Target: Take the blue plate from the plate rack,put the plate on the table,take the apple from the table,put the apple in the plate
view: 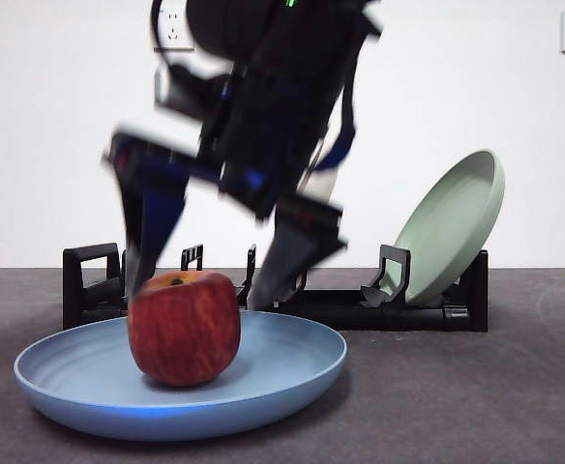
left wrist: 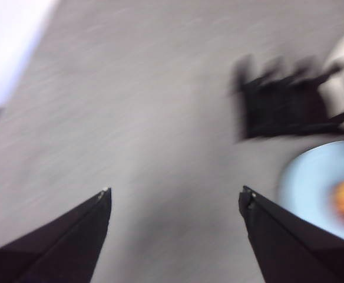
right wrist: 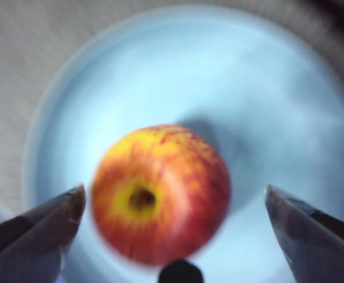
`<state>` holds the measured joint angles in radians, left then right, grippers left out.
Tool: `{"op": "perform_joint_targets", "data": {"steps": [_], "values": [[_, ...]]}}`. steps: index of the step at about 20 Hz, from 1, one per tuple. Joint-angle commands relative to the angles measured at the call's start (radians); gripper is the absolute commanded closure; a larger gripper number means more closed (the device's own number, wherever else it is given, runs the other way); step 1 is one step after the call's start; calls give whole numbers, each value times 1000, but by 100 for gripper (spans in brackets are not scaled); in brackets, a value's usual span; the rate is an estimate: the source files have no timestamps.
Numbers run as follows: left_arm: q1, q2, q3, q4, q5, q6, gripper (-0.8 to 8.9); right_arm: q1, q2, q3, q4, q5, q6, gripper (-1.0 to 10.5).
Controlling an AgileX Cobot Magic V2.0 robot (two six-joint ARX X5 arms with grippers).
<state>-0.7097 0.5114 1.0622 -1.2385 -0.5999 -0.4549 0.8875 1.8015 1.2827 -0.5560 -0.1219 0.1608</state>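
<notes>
We see one apple point(view: 184, 327) sitting in one blue plate point(view: 292, 362), lower left on table point(view: 495, 387). Right gripper point(view: 200, 290) spread wide, straddling apple. Left gripper point(left wrist: 175, 197) spread, empty. One green plate point(view: 452, 227) in rack point(view: 360, 307), right of centre.

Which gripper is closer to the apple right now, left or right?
Right. The right gripper is directly above the apple, open, a jaw on either side, not touching it. The left gripper is open over bare table, with the blue plate off to one side.
</notes>
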Motion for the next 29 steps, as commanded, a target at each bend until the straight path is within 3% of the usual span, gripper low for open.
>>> {"op": "perform_joint_targets", "data": {"steps": [1,8,12,13,14,20,25,29], "values": [[-20,7,-4,98,56,89,450,-5,-100,3,-14,5,6,442],[-37,130,-4,385,373,286,451,-24,-409,3,-157,163,-6,457],[-37,243,-4,515,528,352,669,-55,-534,3,-287,318,-29,866],[-37,276,-4,535,530,352,733,-65,-558,3,-325,346,-28,956],[-37,306,-4,547,530,354,816,-76,-577,3,-350,359,-27,962],[-34,389,-11,603,525,445,823,-123,-694,-80,-317,359,-30,962],[-35,386,-116,708,524,445,823,-124,-842,-340,-95,341,-26,962],[-35,354,-315,914,526,418,823,-123,-925,-544,77,270,5,962]]}}
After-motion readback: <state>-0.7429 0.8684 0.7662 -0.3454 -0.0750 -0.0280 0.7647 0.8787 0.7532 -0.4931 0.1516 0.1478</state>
